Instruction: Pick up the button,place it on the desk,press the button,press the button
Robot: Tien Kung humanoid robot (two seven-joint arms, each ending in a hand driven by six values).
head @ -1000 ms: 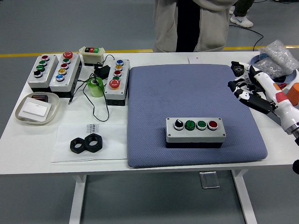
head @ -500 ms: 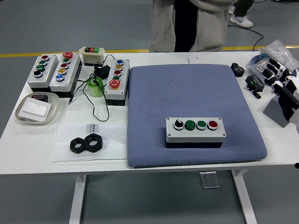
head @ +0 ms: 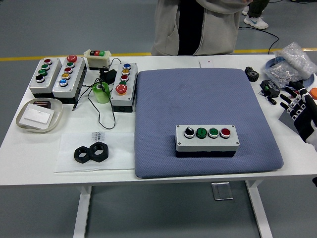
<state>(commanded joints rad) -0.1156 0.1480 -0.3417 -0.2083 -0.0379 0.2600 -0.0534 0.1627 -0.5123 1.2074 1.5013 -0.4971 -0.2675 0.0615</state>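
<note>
A grey button box (head: pixel 207 138) with a black selector knob, two green buttons and a red button lies on the blue-grey mat (head: pixel 203 99), near its front edge. My right hand (head: pixel 298 106) is at the picture's right edge, well to the right of the box and off the mat. Its fingers are spread and hold nothing. My left arm is out of view.
Three more button boxes (head: pixel 44 75) (head: pixel 68 73) (head: pixel 124 85) and a small pendant switch (head: pixel 97 57) stand at the back left. A green tape roll (head: pixel 101 92), a shallow tray (head: pixel 38 115), two black nuts (head: pixel 92 152), small parts (head: pixel 270 89) and a plastic bag (head: pixel 292 62) lie around. A person (head: pixel 198 25) stands behind the table.
My right hand has drawn back to the right and toward the near side, from over the mat's right edge to the picture's edge. The button box has not moved. The person shifted slightly left.
</note>
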